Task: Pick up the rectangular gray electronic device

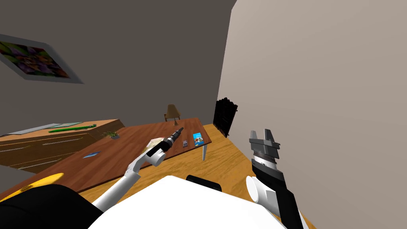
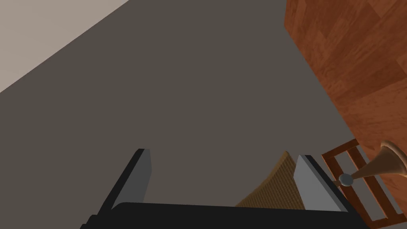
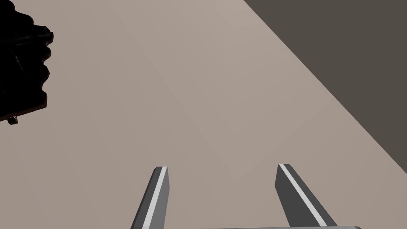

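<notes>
Left gripper (image 1: 179, 130) is hovering over the wooden table (image 1: 119, 147), fingers spread apart. Near it, the small gray device (image 1: 185, 144) is lying flat beside a blue picture card (image 1: 198, 139), its long side running across the table toward the near edge, with any writing too small to read. Right gripper (image 1: 265, 135) is hanging raised, fingers also apart.
</notes>
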Controlling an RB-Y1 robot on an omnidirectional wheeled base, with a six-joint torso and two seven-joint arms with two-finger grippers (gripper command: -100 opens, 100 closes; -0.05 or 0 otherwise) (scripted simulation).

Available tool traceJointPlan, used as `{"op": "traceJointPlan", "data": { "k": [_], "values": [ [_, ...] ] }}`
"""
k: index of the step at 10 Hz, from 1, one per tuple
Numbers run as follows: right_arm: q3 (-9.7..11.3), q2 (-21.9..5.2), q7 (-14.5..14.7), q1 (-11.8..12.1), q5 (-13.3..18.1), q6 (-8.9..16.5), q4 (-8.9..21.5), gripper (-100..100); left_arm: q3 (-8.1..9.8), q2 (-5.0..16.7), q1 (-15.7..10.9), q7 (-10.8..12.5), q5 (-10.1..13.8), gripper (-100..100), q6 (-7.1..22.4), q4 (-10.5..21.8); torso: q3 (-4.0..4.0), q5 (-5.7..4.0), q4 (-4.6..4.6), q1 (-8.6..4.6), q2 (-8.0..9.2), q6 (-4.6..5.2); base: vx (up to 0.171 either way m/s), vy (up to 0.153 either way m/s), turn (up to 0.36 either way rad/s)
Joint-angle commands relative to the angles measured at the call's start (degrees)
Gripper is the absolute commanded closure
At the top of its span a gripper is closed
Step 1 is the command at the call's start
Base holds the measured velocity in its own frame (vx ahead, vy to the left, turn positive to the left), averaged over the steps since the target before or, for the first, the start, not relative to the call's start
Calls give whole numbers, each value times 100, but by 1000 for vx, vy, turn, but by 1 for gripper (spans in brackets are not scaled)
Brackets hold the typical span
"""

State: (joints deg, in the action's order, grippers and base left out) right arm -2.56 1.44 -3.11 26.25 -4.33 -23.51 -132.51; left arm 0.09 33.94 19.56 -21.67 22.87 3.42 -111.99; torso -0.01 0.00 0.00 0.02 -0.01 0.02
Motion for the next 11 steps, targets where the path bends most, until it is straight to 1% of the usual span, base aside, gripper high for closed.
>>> {"op": "traceJointPlan", "data": {
  "k": [1,2,3,4,5,6,7,8,9,10,11],
  "values": [
    [0,0,0,0,0,0,0,0,-21,122,-50,-94,147,-100,196,174,0,0,0,0,0,0,-4,4,-86],
    [0,0,0,0,0,0,0,0,-77,352,-142,-253,379,-100,442,374,0,0,0,0,1,-3,-3,3,-153],
    [0,0,0,0,0,0,0,0,-77,357,-142,-253,413,-100,459,436,0,0,0,2,0,0,-3,7,-84],
    [0,0,0,1,0,0,0,0,-137,589,-233,-409,660,-100,670,696,1,0,0,1,1,-4,-4,5,-169],
    [0,0,0,0,0,0,0,0,-137,589,-233,-409,683,-100,724,705,1,0,0,1,1,0,-3,8,-83],
    [-1,0,0,1,0,0,0,0,-203,816,-324,-559,920,-100,975,902,1,0,0,2,1,-5,-4,5,-172],
    [0,0,0,0,0,0,0,0,-203,816,-324,-559,955,-100,990,979,1,0,0,1,1,-1,-5,9,-97],
    [-1,0,0,1,0,0,0,0,-274,1038,-415,-704,1186,-100,1225,1173,1,1,0,2,1,-4,-6,6,-184],
    [0,0,0,0,0,0,0,0,-274,1038,-415,-704,1228,-100,1256,1259,0,0,0,2,1,-1,-3,12,-103],
    [-1,0,0,1,0,0,0,0,-348,1253,-506,-842,1460,-100,1488,1497,0,1,0,3,0,-4,-4,11,-221],
    [0,0,0,0,0,0,0,0,-348,1253,-506,-842,1501,-100,1520,1543,0,1,0,5,0,-1,-5,16,-103]
  ]
}}
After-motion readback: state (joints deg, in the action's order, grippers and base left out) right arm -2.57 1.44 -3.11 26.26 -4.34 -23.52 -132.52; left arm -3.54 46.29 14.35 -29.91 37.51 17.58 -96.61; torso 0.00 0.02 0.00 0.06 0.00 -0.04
